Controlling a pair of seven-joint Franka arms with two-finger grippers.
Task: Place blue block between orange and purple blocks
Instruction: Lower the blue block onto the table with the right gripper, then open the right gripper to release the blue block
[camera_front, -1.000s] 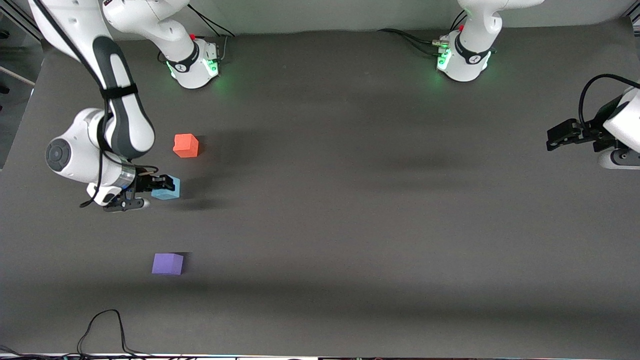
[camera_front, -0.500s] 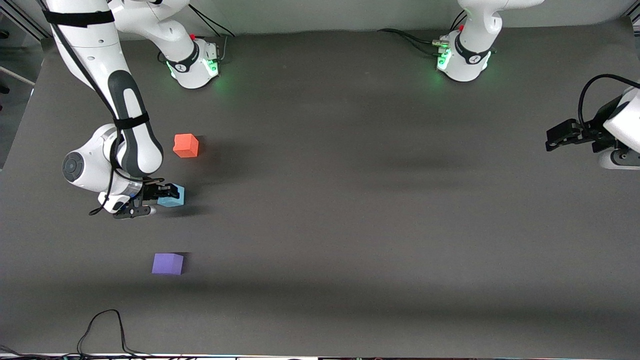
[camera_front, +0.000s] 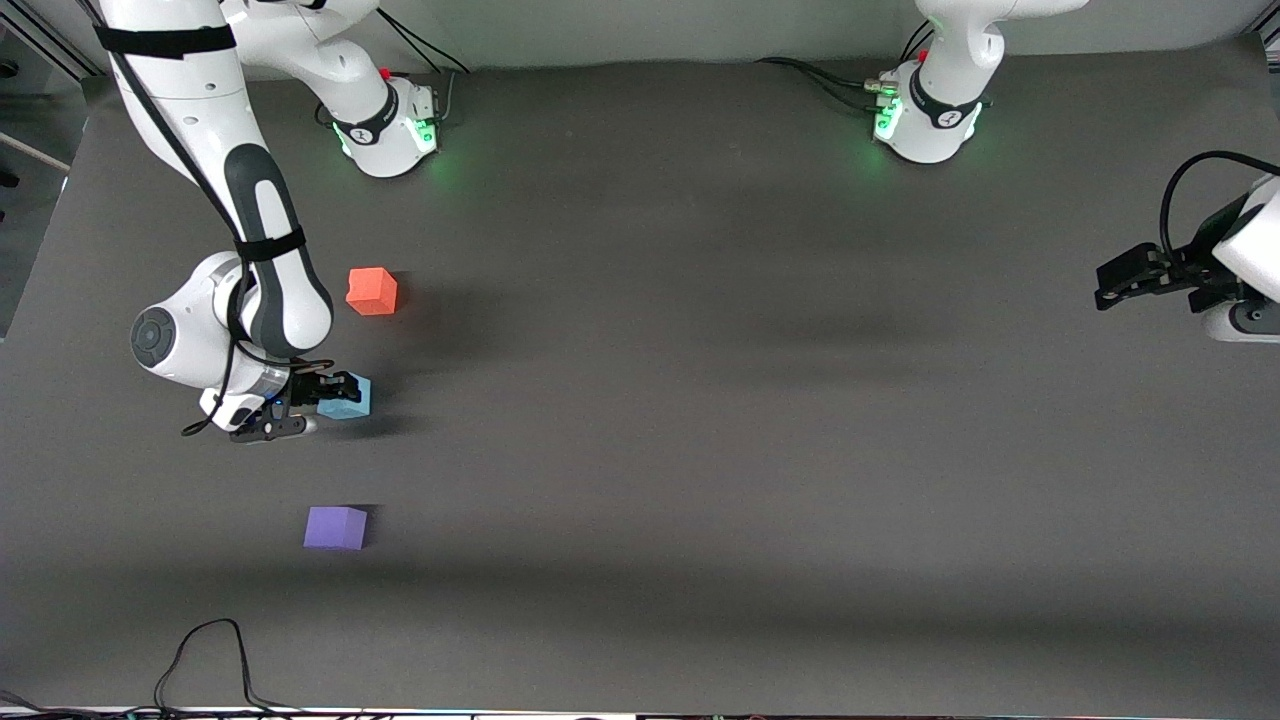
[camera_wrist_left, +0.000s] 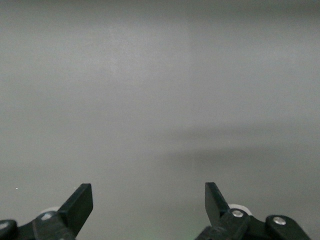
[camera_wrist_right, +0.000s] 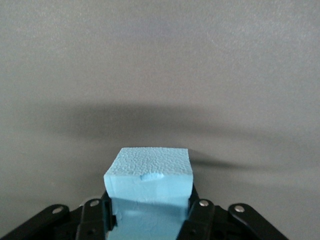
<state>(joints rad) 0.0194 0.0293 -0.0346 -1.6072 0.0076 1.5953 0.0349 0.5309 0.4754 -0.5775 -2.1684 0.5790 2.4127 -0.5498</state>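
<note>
My right gripper (camera_front: 333, 396) is shut on the blue block (camera_front: 350, 399), a light sky-blue cube held low over the table toward the right arm's end. The right wrist view shows that blue block (camera_wrist_right: 149, 180) clamped between the black fingers (camera_wrist_right: 198, 220). The orange block (camera_front: 372, 291) rests on the table farther from the front camera than the held cube. The purple block (camera_front: 335, 528) lies nearer to the camera. The held cube sits between those two in the front view. My left gripper (camera_front: 1108, 282) waits open at the left arm's end of the table, and the left wrist view shows its fingertips (camera_wrist_left: 80, 202) apart over bare table.
A black cable (camera_front: 205, 655) loops along the table's front edge near the purple block. The two arm bases (camera_front: 395, 125) stand at the table's back edge. The grey table (camera_front: 700, 400) spreads bare between the blocks and the left arm.
The right arm carried the blue block a short way toward the front camera and lower, keeping it between orange and purple. The left arm stayed still.
</note>
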